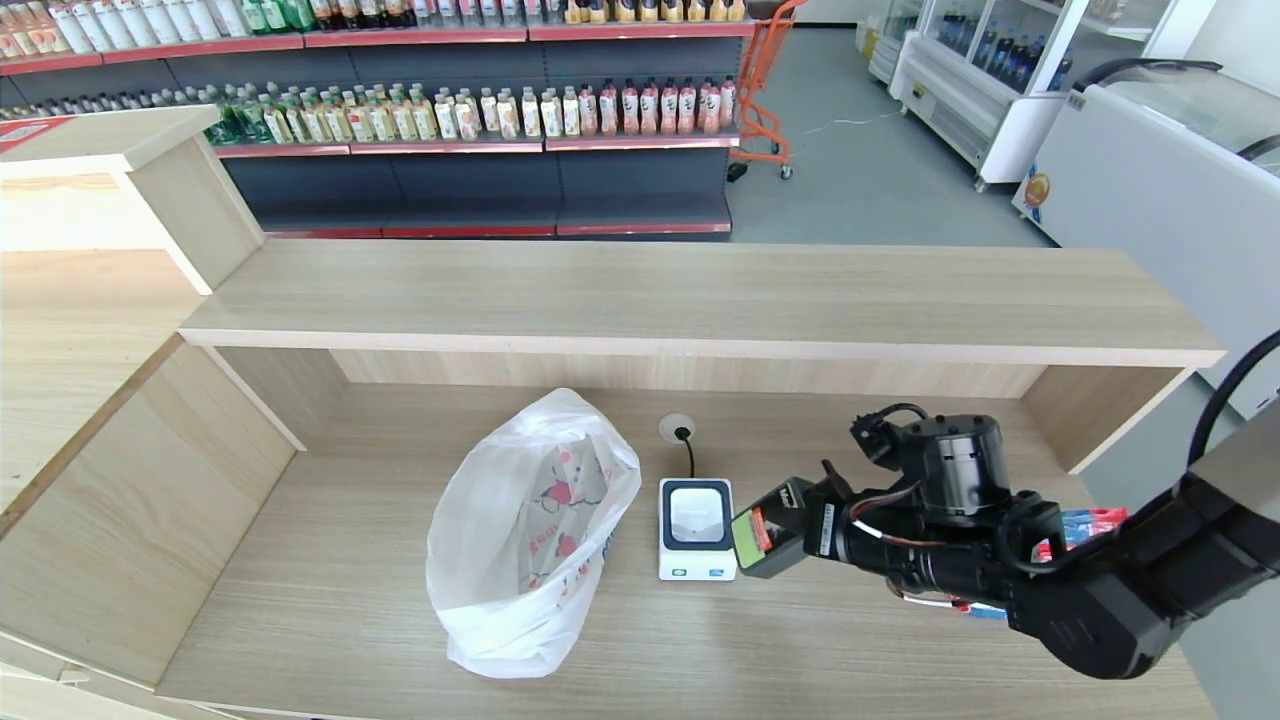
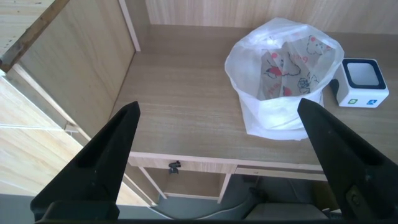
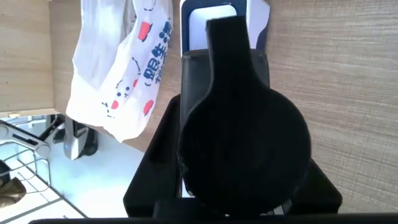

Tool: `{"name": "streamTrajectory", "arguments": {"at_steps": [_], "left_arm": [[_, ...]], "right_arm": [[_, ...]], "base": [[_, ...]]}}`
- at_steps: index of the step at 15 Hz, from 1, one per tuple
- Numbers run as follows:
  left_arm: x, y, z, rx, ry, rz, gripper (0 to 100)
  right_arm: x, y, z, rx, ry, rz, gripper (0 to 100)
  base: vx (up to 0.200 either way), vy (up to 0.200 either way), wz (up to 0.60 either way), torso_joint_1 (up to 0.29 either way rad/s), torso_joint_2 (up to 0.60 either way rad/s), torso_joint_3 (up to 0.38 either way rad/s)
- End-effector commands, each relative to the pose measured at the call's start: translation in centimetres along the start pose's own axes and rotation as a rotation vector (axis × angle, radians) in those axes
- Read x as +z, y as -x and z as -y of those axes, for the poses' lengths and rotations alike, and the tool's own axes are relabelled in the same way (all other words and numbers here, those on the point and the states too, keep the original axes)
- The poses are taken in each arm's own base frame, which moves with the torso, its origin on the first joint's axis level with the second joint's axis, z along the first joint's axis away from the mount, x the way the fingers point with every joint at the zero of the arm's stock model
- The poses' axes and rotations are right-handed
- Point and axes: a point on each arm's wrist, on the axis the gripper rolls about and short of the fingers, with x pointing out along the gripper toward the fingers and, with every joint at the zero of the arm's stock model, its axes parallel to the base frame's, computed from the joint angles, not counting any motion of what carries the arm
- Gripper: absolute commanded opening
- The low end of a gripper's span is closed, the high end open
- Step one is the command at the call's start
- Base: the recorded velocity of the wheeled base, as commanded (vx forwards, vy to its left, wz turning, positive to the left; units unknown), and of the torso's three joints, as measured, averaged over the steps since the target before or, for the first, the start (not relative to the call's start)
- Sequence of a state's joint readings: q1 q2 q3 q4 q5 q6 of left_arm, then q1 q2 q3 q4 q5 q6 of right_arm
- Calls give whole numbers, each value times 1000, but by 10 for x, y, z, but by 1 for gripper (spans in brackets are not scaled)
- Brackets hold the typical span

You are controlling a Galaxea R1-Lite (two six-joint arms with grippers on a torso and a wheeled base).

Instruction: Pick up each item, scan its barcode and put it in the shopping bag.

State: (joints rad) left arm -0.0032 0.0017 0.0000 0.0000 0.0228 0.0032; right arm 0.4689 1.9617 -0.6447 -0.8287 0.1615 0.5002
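Note:
A white plastic shopping bag [image 1: 530, 540] stands open on the lower counter, with its own print showing through. Right of it sits the white barcode scanner [image 1: 697, 528], window facing up. My right gripper [image 1: 785, 530] is shut on a small dark box [image 1: 762, 542] with a green and red face, held just right of the scanner and slightly above the counter. In the right wrist view the dark box [image 3: 242, 143] covers most of the scanner [image 3: 224, 12], and the bag [image 3: 121, 68] lies beside it. My left gripper [image 2: 217, 168] hangs open over the counter's near left edge, short of the bag [image 2: 283, 74].
Blue and red packs [image 1: 1090, 522] lie on the counter at the right, partly hidden behind my right arm. A raised wooden ledge [image 1: 700, 300] runs along the back, and side walls close the counter [image 1: 330, 600]. A cable runs from the scanner to a hole [image 1: 677, 428].

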Motion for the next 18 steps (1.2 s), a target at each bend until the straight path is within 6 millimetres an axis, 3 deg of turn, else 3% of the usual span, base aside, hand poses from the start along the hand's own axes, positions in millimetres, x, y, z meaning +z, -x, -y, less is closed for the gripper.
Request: {"name": "streamTrajectory", "arguments": {"at_steps": [1,6,18], "left_arm": [[0,0,0,0,0,0,100],[0,0,0,0,0,2,100],[0,0,0,0,0,2,100]], "right_arm": [[-4,-26,1,3,5,-23,0],[-1,-56,-3,10,101,-5,0],[-19,-95,-9,33,179,-5,0]], "base": [[0,0,0,0,0,0],[0,0,0,0,0,0],[0,0,0,0,0,0]]}}
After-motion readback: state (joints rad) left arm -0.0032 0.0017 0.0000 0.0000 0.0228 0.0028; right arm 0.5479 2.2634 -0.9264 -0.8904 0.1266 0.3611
